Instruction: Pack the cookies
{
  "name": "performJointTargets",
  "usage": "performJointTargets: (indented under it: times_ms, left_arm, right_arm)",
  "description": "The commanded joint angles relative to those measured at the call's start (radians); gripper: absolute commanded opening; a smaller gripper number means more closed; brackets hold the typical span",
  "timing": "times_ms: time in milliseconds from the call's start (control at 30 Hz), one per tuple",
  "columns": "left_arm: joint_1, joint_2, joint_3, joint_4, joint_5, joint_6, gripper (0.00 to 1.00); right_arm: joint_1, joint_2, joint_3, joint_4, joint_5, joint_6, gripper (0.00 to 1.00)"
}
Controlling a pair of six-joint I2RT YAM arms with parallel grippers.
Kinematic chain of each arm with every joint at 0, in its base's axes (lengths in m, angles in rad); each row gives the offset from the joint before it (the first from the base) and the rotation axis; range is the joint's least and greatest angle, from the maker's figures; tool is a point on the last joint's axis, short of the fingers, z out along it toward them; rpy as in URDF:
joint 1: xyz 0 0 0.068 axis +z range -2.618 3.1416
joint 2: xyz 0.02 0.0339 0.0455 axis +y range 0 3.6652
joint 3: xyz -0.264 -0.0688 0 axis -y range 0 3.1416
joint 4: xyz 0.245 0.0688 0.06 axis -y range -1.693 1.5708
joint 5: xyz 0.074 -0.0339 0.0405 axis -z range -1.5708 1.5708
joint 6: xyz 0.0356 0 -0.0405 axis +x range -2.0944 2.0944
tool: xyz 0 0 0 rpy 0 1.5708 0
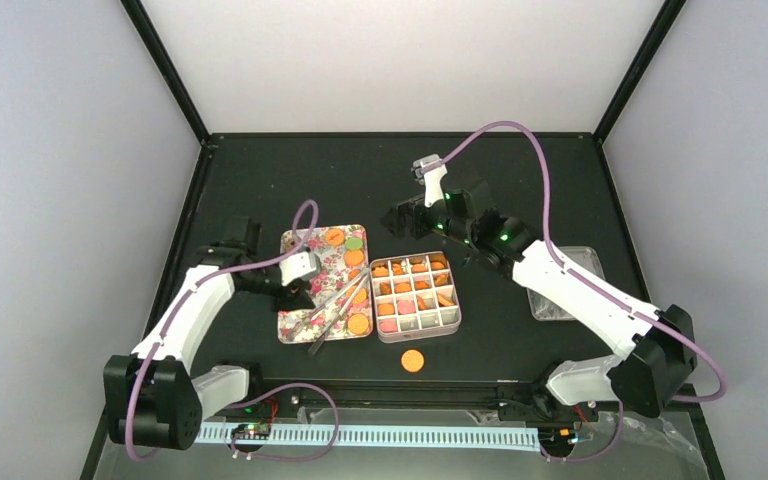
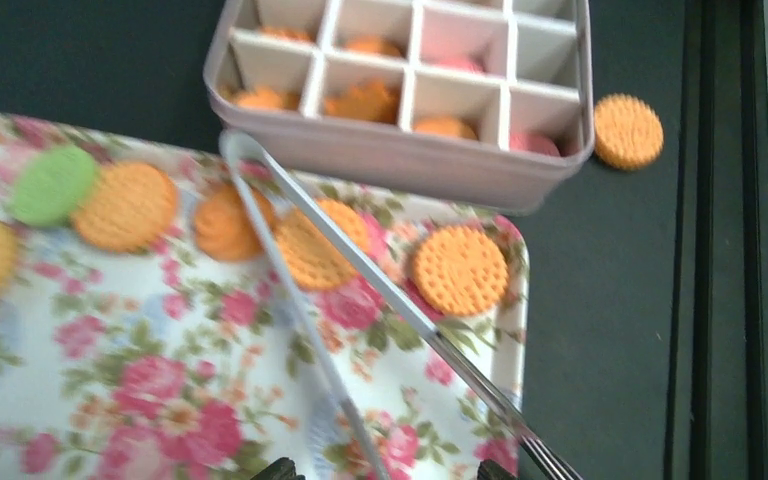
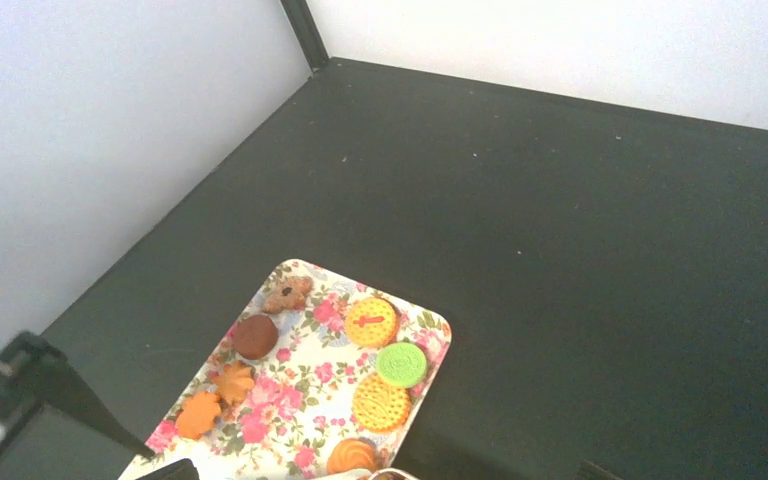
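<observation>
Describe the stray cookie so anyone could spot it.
Start at the divided box mid-table, right of the flowered tray. Just off its near edge, one orange cookie lies alone on the black table; every other sits in tray or box.

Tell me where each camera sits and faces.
Top external: above and behind, looking down on the table; both arms, left claw, right claw show.
Left wrist: low over the floral tray, facing the divided box; claw tips at bottom edge.
Right wrist: high, facing the far left corner; dark claw parts at left.
Shared: all see the tray; top and left wrist share the loose cookie.
</observation>
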Motion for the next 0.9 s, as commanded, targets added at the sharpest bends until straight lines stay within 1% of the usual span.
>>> performJointTargets:
  times_ms: [0,133,167,333,533,600,700,867]
  left_arm:
    - [-0.077,0.003,-0.071,0.037,-0.154,-0.042,0.47]
    - [-0.114,0.020,-0.139,0.069,-0.202,-0.079,0.46]
    - [-0.125,0.027,-0.149,0.088,-0.232,-0.099,0.45]
    - [-0.144,0.091,-0.125,0.134,-0.371,-0.184,0.34]
    - [-0.179,0.111,-0.128,0.130,-0.391,-0.194,0.29]
    - [-0.206,0.128,-0.133,0.135,-0.410,-0.209,0.26]
    - [-0.246,0.168,-0.139,0.156,-0.438,-0.237,0.17]
    - [-0.289,0.239,-0.129,0.185,-0.486,-0.288,0.10]
  right_arm:
    - [-0.004,-0.038,-0.022,-0.002,0.042,-0.020,0.99]
    - [-0.002,-0.046,-0.024,-0.026,0.064,0.009,0.99]
    - [-0.001,-0.049,-0.027,-0.027,0.065,0.014,0.99]
    - [0.009,-0.068,-0.051,-0.017,0.077,0.020,0.99]
    - [0.018,-0.091,-0.071,-0.013,0.095,0.014,0.98]
    - [0.019,-0.097,-0.080,-0.006,0.104,0.015,0.97]
    - [0.020,-0.104,-0.098,0.010,0.112,0.022,0.95]
    - [0.021,-0.103,-0.106,0.007,0.127,0.034,0.94]
